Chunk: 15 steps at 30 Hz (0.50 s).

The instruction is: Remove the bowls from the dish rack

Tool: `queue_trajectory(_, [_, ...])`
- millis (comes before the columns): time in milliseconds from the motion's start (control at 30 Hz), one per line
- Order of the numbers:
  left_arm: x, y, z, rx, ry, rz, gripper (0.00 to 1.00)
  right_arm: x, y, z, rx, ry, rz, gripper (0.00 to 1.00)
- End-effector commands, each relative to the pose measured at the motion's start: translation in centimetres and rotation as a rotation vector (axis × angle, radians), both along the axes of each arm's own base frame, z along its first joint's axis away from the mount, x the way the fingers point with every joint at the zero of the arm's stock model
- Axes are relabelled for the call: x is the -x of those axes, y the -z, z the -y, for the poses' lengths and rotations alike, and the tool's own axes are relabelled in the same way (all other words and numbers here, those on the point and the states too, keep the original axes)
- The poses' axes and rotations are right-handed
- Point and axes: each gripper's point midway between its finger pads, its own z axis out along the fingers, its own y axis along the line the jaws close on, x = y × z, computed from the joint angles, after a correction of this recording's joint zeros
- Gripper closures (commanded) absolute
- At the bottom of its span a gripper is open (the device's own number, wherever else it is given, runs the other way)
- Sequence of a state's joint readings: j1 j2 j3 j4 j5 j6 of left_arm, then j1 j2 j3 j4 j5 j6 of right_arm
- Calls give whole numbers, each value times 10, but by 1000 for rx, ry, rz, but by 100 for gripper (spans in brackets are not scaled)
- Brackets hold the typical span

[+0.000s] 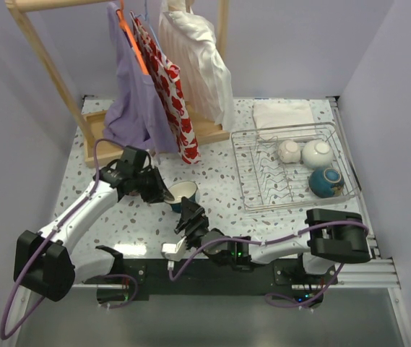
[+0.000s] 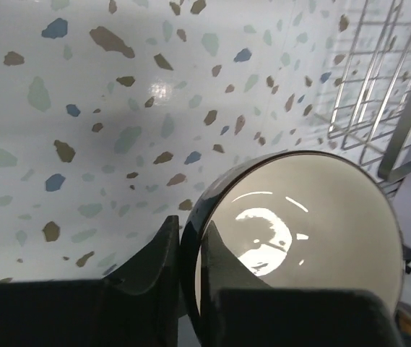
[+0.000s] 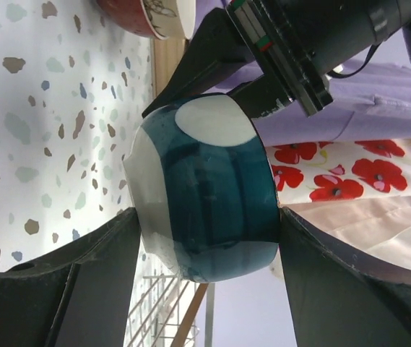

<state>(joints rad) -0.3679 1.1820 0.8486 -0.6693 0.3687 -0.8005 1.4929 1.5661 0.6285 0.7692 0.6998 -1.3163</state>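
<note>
i have a teal bowl (image 1: 183,192) in the air above the table (image 1: 219,181), well left of the dish rack (image 1: 245,155). it sits between both arms, in what looks like a handover. the left gripper (image 1: 163,189) is clamped on its rim, one finger inside the white interior and one outside, which is plain in the left wrist view. the right gripper (image 1: 191,215) straddles the bowl's body from the other side. its fingers (image 3: 104,267) sit right against the glaze, but i cannot tell whether they are pressing or only flanking it.

that doubt is the main risk. if i let go with the left before the right is truly gripping, the bowl drops to the table and may chip or roll. the right fingers are on a curved, glossy wall (no lip to catch on), so a light squeeze could let it slide out or twist. with both arms clamped, any pull by one arm would fight the other and could lever the rim.

a red bowl (image 3: 136,18) lies on the table close by, so a fall could strike it. a cream bowl (image 1: 288,152), a white bowl (image 1: 317,153) and a second teal bowl (image 1: 326,182) remain in the rack.
</note>
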Motion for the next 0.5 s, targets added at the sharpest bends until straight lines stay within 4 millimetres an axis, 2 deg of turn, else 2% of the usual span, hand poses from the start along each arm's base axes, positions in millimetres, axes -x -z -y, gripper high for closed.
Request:
queue_trajectory(0, [-5, -20, 14, 73, 68, 87, 100, -10, -10, 9, -139, 83, -45, 71])
queue_trajectory(33, [-6, -19, 14, 70, 66, 88, 100, -9, -9, 10, -132, 85, -47, 59])
queue_trajectory(100, [-7, -21, 12, 63, 60, 94, 100, -8, -3, 12, -104, 90, -59, 48])
queue_trajectory(133, [-9, -21, 12, 58, 55, 101, 100, -7, -1, 12, -93, 88, -65, 35])
queue_trajectory(267, [-14, -26, 9, 42, 41, 122, 100, -2, 9, 15, -40, 87, -107, 12])
queue_trajectory(367, [-21, -34, 8, 30, 26, 154, 100, -1, 12, 20, -20, 96, -130, 1])
queue_trajectory(467, [-27, -38, 4, 4, 9, 173, 100, 1, 14, 25, -12, 104, -174, 1])
